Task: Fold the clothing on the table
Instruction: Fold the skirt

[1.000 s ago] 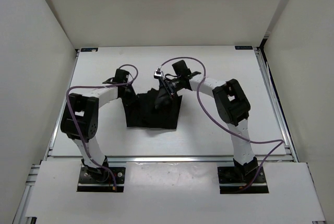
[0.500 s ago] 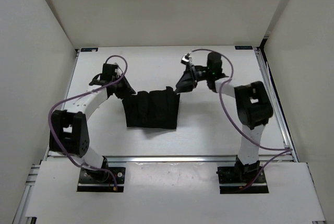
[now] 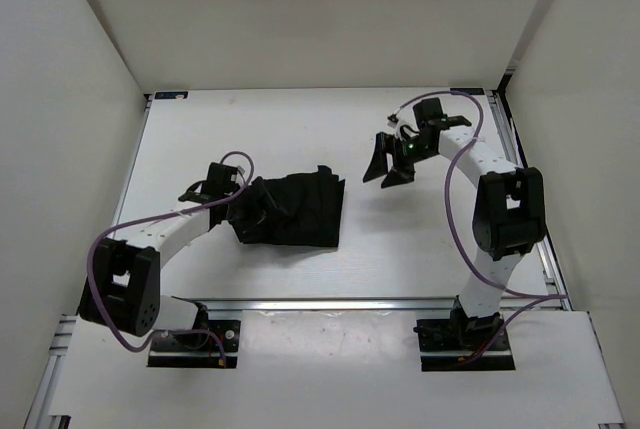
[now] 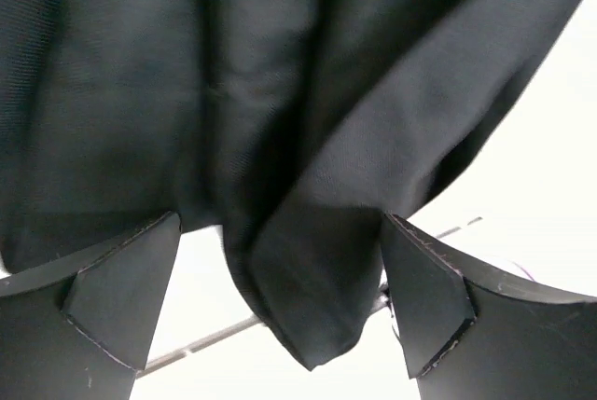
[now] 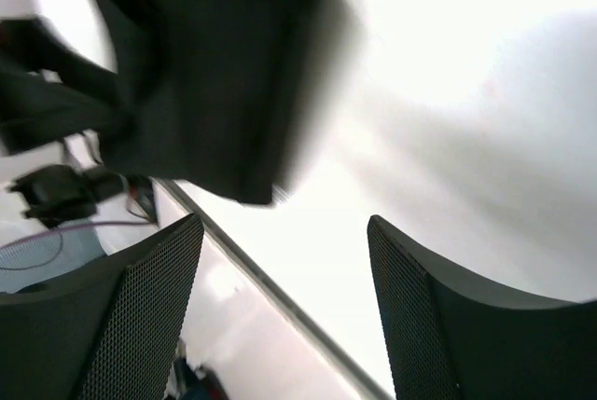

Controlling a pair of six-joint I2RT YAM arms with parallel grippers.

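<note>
Black clothing [image 3: 300, 211] is laid on the white-walled table [image 3: 300, 129]; the left gripper [image 3: 252, 215] is spread wide at its left edge, and the right gripper [image 3: 388, 169] is held open, well apart.

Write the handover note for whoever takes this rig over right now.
Left gripper: open at the clothing's left edge, with fabric lying loose between its jaws, not pinched.
Right gripper: open and empty, to the right of the clothing and apart from it.
Clothing: lying mid-table as a rumpled, roughly rectangular bundle.
Done: it looks at least partly folded.
Left: probably another fold or some tidying, then draw both arms clear.
</note>
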